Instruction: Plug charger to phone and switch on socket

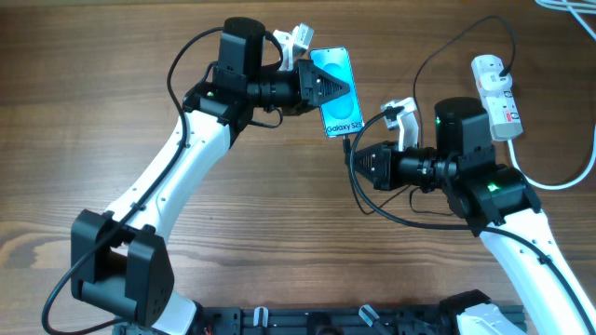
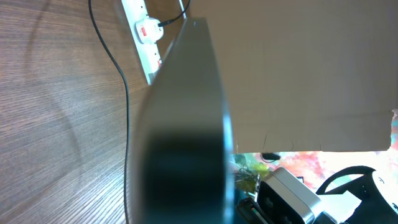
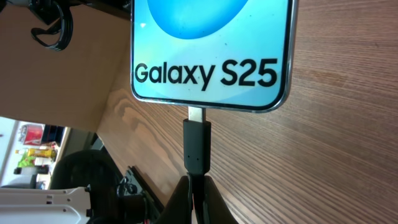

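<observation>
My left gripper (image 1: 346, 91) is shut on the phone (image 1: 342, 119) and holds it above the table, its blue screen reading "Galaxy S25". In the left wrist view the phone (image 2: 186, 124) is a blurred edge-on slab that hides my fingers. My right gripper (image 1: 353, 158) is shut on the charger (image 3: 197, 146) just behind its dark connector. The connector's silver tip meets the phone's (image 3: 211, 56) bottom edge, with a short length of metal showing. The right gripper (image 3: 196, 180) pinches the cable. The white socket (image 1: 496, 98) lies at the right rear with a white plug in it.
The charger's thin black cable (image 1: 438, 51) loops from the socket towards the right arm. A thick white cord (image 1: 559, 181) curves off the socket to the right edge. The socket (image 2: 146, 37) and the black cable (image 2: 121, 81) also show in the left wrist view.
</observation>
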Robot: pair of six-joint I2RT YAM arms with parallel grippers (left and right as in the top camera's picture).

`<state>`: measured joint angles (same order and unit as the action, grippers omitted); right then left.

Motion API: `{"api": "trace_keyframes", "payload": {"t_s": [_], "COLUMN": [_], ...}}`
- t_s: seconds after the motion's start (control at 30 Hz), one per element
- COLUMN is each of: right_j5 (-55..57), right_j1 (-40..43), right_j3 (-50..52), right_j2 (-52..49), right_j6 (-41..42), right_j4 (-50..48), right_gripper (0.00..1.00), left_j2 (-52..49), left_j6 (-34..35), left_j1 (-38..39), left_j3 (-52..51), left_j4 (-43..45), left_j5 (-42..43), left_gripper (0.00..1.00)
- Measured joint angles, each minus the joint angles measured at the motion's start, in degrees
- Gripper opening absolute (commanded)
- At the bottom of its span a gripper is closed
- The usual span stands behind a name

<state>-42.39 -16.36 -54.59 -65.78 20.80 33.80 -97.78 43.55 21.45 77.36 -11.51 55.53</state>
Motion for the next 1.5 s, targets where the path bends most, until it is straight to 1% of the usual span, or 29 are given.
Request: {"api": "trace_keyframes", "payload": {"t_s": [0.2,0.6,0.77,0.97,1.0,1.03,1.07,1.1,1.13,1.2,1.23,1.3,1.4,1.5], "right_j5": [0.02,0.0,-0.02,-0.5,-0.63,-0.66,-0.66,-0.59,-0.55,-0.37,-0.63,-0.63,-0.59,-0.61], "right_j1": [0.0,-0.11,-0.11,-0.44,-0.44,-0.44,-0.44,-0.44,-0.35,-0.31,-0.33,-0.37,-0.35,-0.35], "right_j3": [0.0,0.0,0.0,0.11,0.17,0.22,0.24,0.28,0.35,0.33,0.33,0.33,0.31,0.31], "right_j2": [0.0,0.0,0.0,-0.07,-0.13,-0.2,-0.26,-0.28,-0.33,-0.33,-0.33,-0.33,-0.33,-0.33], "right_j6": [0.68,1.92,2.4,3.02,3.02,3.04,3.21,3.08,3.48,3.17,3.39,3.34,1.99,-0.04], "right_j4": [-0.13,-0.28,-0.46,-1.38,-1.77,-2.14,-2.36,-3.04,-3.96,-5.57,-5.29,-5.05,-2.1,2.01], "right_gripper": [0.04,0.04,0.04,0.04,0.06,0.15,0.2,0.27,0.38,0.56,0.6,0.63,0.63,0.6], "left_j2": [0.0,0.0,0.0,0.0,0.0,0.0,0.0,0.0,0.0,-0.02,-0.02,-0.02,-0.02,-0.02], "left_j6": [-0.2,-4.96,-5.62,-5.79,-5.81,-5.81,-5.81,-5.86,-5.99,-6.01,-6.1,-6.25,-6.25,-6.25], "left_j1": [0.31,0.31,0.31,0.07,0.02,0.02,0.02,0.02,0.04,0.9,1.38,1.62,1.75,1.81], "left_j3": [0.0,0.0,0.0,0.28,0.39,0.5,0.59,0.63,0.63,0.59,0.59,0.59,0.59,0.59], "left_j4": [0.0,-0.04,-0.09,-2.56,-2.56,-2.58,-2.56,-2.56,-3.06,-3.96,-3.85,-3.72,-3.93,-3.93], "left_j5": [0.04,1.53,1.53,1.29,1.22,1.09,1.01,0.94,1.4,1.81,1.51,1.16,0.98,0.22], "left_gripper": [0.04,0.04,0.04,0.04,0.04,0.04,0.04,0.04,0.04,0.04,0.04,0.04,0.04,0.04]}}
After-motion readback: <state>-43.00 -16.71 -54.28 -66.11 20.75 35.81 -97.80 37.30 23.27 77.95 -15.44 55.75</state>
